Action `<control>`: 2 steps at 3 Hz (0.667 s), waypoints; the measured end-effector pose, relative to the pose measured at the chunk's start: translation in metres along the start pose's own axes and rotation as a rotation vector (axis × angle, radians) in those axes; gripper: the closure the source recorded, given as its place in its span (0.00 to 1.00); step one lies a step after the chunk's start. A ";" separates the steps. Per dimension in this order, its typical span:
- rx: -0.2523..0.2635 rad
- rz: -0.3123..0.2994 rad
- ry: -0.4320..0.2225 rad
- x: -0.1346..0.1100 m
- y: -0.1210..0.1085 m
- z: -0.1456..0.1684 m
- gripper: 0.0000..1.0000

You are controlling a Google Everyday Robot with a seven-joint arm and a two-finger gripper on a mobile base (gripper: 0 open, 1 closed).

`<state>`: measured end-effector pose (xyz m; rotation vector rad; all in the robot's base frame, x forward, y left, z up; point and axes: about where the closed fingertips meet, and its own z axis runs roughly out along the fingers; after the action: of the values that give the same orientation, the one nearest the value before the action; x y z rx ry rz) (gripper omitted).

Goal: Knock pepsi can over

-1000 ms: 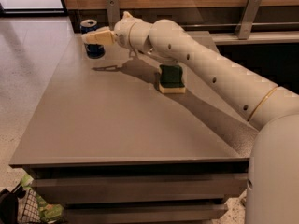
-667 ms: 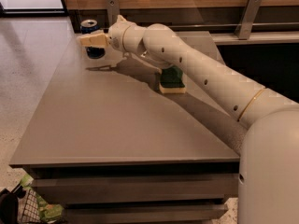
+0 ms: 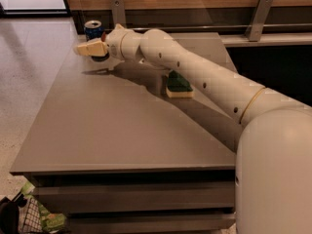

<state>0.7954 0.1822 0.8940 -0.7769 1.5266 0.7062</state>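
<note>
The pepsi can [image 3: 92,29], dark blue with a silver top, stands upright at the far left corner of the grey table [image 3: 122,126]. My gripper [image 3: 87,48] reaches in from the right on a long white arm. It sits just in front of the can, low over the table and near its left edge. Its cream fingers [image 3: 92,48] point left and are wide open, holding nothing. The lower part of the can is hidden behind the gripper.
A yellow sponge with a green top [image 3: 179,85] lies on the table under the arm, right of centre. A wooden wall with metal brackets [image 3: 117,11] runs behind the table. A mesh basket with green items [image 3: 29,218] sits on the floor at the lower left.
My gripper has moved left along the far side of the table, from beside the can to just in front of it. The can still stands upright.
</note>
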 end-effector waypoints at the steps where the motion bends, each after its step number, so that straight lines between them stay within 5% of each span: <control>1: 0.020 0.017 -0.007 0.013 -0.003 0.007 0.17; 2: 0.048 0.016 -0.044 0.016 -0.007 0.014 0.41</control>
<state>0.8081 0.1882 0.8772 -0.7097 1.5060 0.6921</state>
